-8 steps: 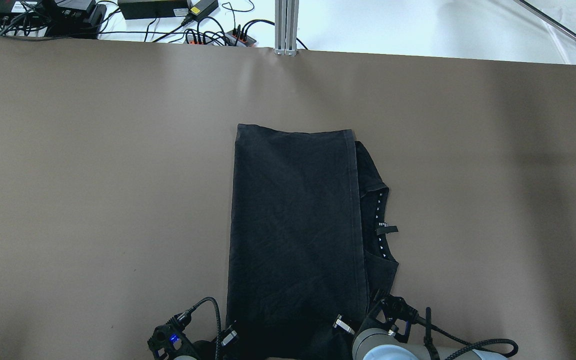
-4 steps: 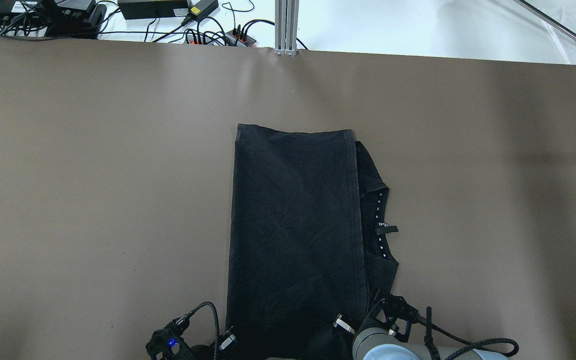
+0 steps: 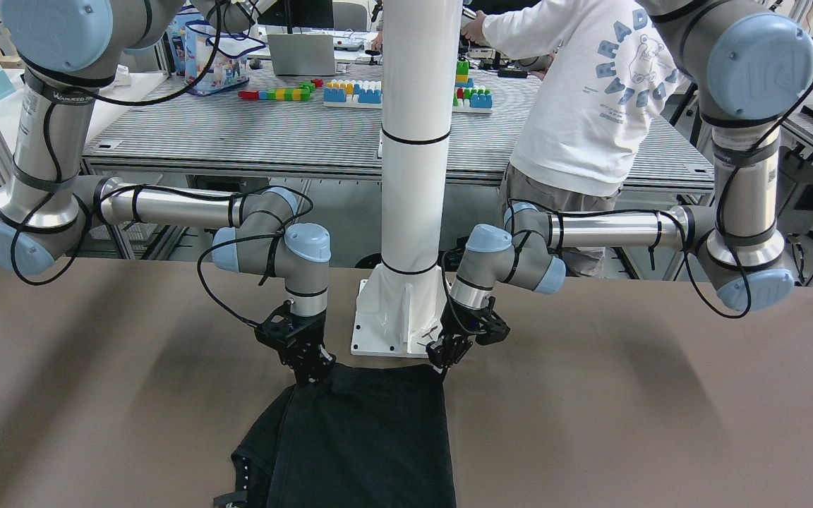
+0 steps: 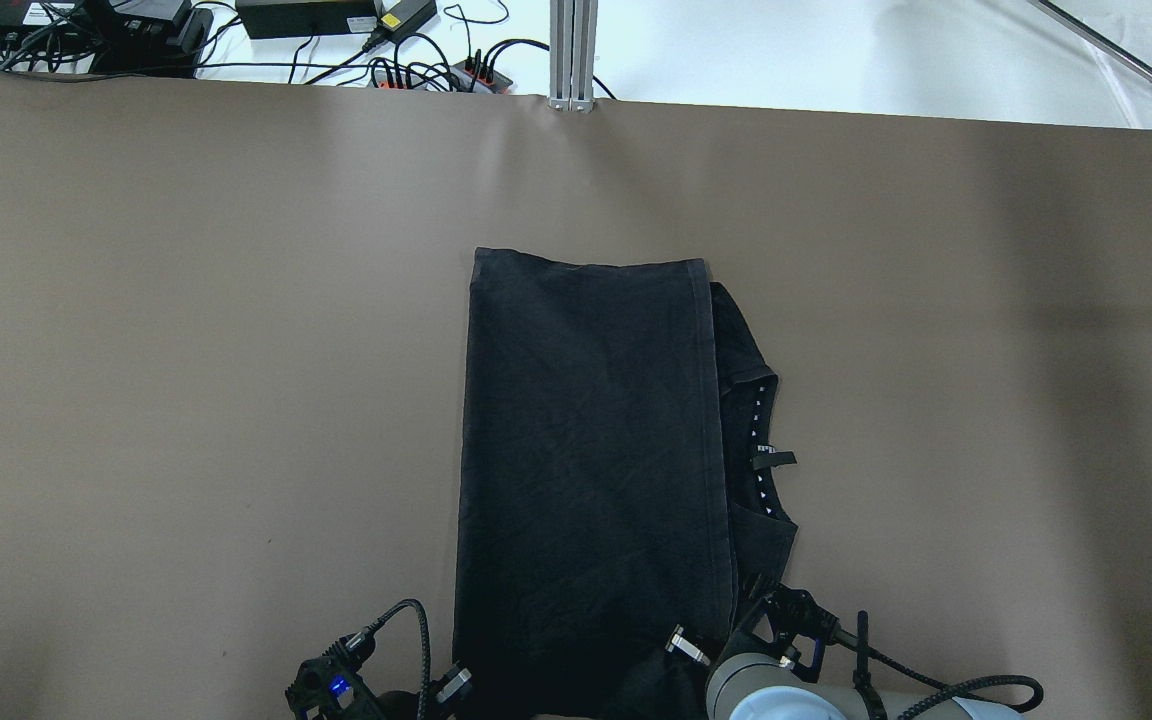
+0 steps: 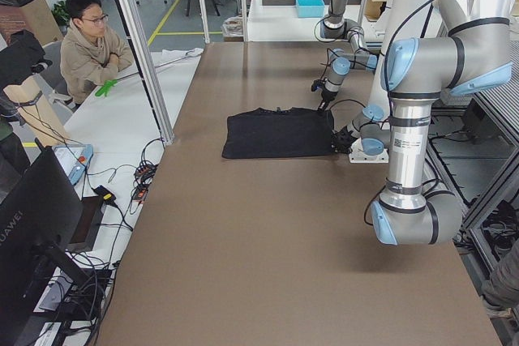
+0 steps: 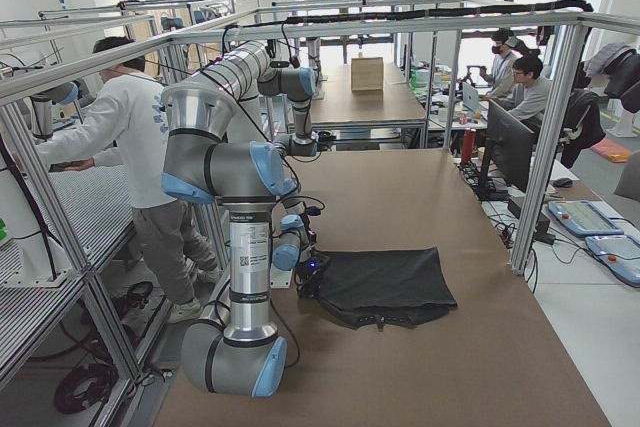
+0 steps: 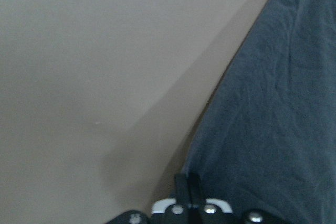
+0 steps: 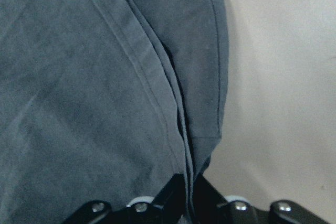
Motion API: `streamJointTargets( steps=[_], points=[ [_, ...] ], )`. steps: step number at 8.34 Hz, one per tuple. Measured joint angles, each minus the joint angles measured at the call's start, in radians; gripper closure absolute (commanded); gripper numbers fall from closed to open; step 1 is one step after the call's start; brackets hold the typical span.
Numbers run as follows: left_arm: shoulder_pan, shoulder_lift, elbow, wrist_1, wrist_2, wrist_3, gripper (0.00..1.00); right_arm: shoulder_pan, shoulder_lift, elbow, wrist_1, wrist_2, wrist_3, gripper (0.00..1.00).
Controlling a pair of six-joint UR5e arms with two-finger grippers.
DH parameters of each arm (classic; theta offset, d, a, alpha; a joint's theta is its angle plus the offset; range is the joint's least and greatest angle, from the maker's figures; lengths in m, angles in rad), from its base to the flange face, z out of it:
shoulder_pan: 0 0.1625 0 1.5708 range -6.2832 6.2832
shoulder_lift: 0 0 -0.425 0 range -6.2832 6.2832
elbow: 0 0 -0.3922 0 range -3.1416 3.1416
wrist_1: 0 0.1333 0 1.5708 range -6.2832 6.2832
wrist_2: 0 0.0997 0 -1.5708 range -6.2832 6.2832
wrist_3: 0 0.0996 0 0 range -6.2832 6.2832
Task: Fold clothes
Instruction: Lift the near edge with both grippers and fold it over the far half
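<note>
The clothes are one black garment (image 4: 586, 450) lying flat on the brown table (image 4: 186, 350), folded into a long rectangle. Its collar (image 4: 761, 440) peeks out along the right side. My left gripper (image 3: 442, 358) is shut on the garment's near corner beside the pillar base. In the left wrist view its fingers (image 7: 186, 184) pinch the cloth's edge (image 7: 273, 129). My right gripper (image 3: 308, 372) is shut on the other near corner. In the right wrist view the hem layers (image 8: 178, 129) run down into the closed fingers (image 8: 184, 187). Both grippers sit at the bottom edge of the overhead view.
A white pillar (image 3: 413, 141) on a base plate (image 3: 378, 324) stands just behind the garment between the arms. A person in a white sweatshirt (image 3: 583, 92) stands behind the robot. Cables and power supplies (image 4: 416, 60) lie beyond the table's far edge, by an aluminium post (image 4: 573, 50).
The left wrist has drifted slightly toward the robot and to the left. The garment and the right gripper have hardly moved.
</note>
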Motion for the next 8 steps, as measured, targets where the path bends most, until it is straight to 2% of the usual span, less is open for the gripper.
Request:
streamJointTargets(
  steps=[3,4,6,8],
  points=[
    [-0.05,0.014,-0.109,0.041,-0.1,0.028,1.0,0.024,0.0,0.044,0.0,0.009,-0.005,1.0],
    [-0.105,0.01,-0.134,0.053,-0.162,0.05,1.0,0.071,0.004,0.056,0.002,0.054,-0.014,1.0],
    [-0.264,-0.018,-0.155,0.065,-0.328,0.088,1.0,0.238,0.053,0.064,0.006,0.234,-0.062,1.0],
    [-0.413,-0.098,-0.136,0.126,-0.453,0.12,1.0,0.382,0.112,0.055,0.004,0.334,-0.139,1.0]
  ],
)
